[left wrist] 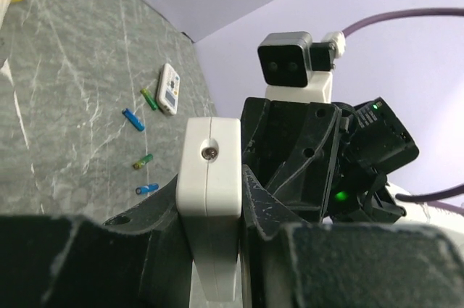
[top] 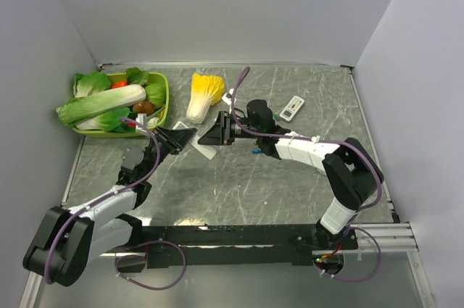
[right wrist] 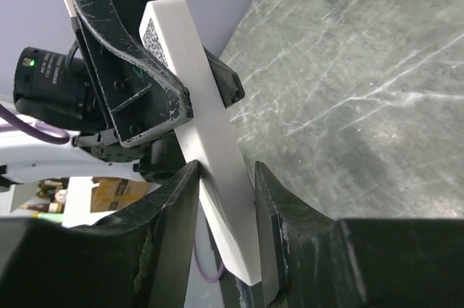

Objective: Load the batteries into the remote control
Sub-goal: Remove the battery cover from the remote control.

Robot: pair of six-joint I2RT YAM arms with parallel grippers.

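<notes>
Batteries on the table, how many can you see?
4, seen from the left wrist: a green battery beside the small remote, a blue battery just nearer, a green-yellow battery, and a second blue battery nearest. More may lie hidden from this view.

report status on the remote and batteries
Left gripper shut on white remote, right gripper clamped on its other end. Batteries loose on table, beside second remote. Nothing blocking seen.

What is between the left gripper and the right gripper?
A white remote bridges them. The left gripper clamps one end and the right gripper closes on the other. Both wrist views show it plainly; the top view shows it only partly.
</notes>
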